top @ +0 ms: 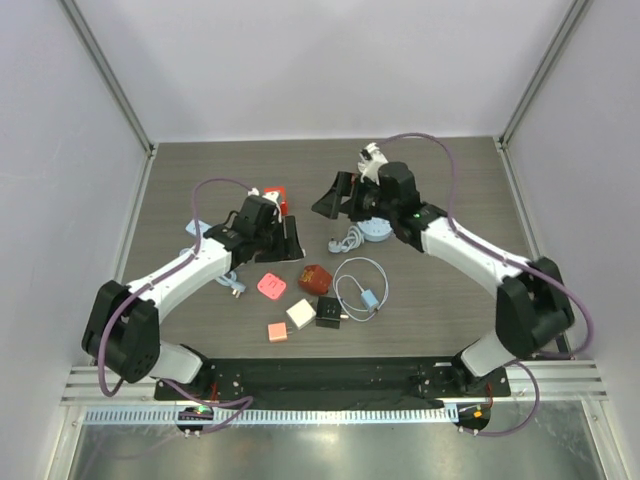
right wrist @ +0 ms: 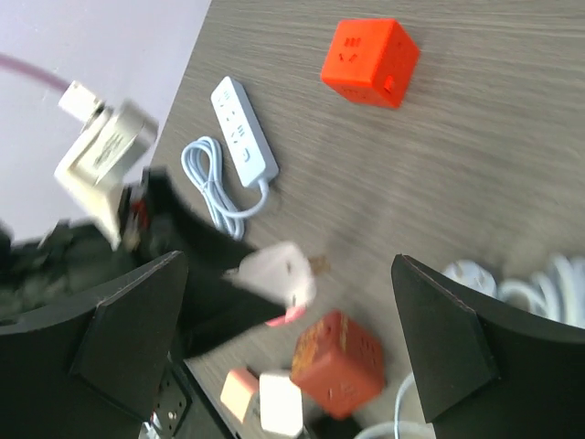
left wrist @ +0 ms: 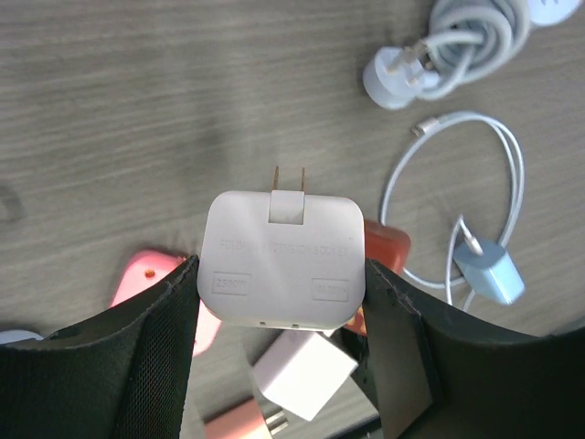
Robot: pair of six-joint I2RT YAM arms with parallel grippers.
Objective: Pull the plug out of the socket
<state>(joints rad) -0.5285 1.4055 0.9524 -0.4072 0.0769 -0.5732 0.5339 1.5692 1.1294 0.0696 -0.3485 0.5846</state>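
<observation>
Plug (left wrist: 283, 265) is pinched in my left end effector (left wrist: 279, 274), held above the worktop (left wrist: 119, 110) with both prongs bare and clear of any socket, so I judge the pull done; my right end effector (right wrist: 288, 265) gapes empty, and next comes setting the plug down.

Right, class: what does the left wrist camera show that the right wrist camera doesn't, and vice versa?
Only the left wrist view shows the blue charger with its thin looped cable, and the printed panels on the white adapter. Only the right wrist view shows the orange cube socket and the white power strip. Both show the white adapter gripped in the left claw, plus the small white cube charger.
</observation>
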